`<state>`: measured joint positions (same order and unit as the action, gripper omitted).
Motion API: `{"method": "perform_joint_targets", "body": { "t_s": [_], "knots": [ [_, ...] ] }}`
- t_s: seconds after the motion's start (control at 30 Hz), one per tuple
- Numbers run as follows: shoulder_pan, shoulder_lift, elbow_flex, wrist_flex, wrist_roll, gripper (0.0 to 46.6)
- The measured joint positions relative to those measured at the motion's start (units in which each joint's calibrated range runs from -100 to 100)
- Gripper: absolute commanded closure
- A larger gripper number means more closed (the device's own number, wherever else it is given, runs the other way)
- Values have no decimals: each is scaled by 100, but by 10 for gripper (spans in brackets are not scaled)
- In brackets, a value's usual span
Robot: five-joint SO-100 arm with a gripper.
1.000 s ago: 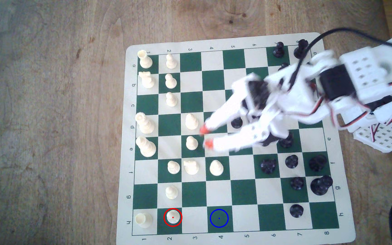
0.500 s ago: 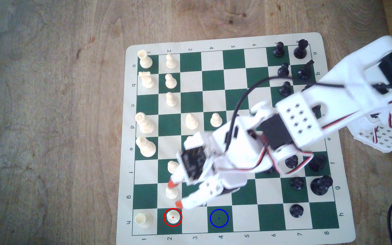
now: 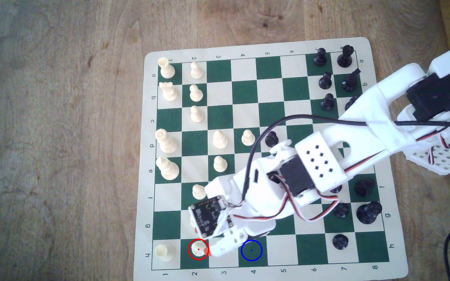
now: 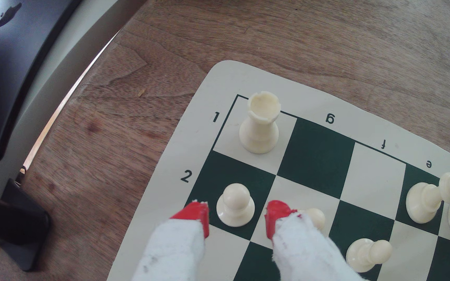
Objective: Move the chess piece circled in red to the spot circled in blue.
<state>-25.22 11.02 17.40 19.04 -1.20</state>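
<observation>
Reaching step, grasp not yet made. Gripper (image 4: 236, 220) spread about a pawn's width and a little more, red fingertips (image 4: 195, 214) either side of the chess piece (image 4: 235, 205), holding nothing; small gaps visible on both sides in the wrist view, so apart rather than touching. In the exterior view, gripper (image 3: 202, 247) low over the bottom row, one red tip just beside the ringed chess piece (image 3: 198, 248), the other tip hidden under the wrist.

Left to right in the exterior view: rook (image 3: 164, 252) on the corner square, just beyond the fingertips; then the pawn between the tips on its green square; then the spot (image 3: 251, 250), bare green square behind the fingers toward the wrist, one cream square between it and the pawn.

Next, probably: settle a touch lower around the neck, close, lift straight, draw back toward the wrist side. Care likely needed with the neighbouring pawn (image 4: 316, 217) pressed close against the outside of one finger.

Cream-white plastic, smooth ball head, narrow collar, flared round base, upright. Light and likely slippery; grip under the ball seems safest.
</observation>
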Motion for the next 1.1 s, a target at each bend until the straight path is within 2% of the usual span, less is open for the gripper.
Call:
{"method": "perform_joint_targets", "body": {
  "t_s": [1.1],
  "knots": [
    [-44, 1290, -1256, 64, 29, 373]
  ]
}}
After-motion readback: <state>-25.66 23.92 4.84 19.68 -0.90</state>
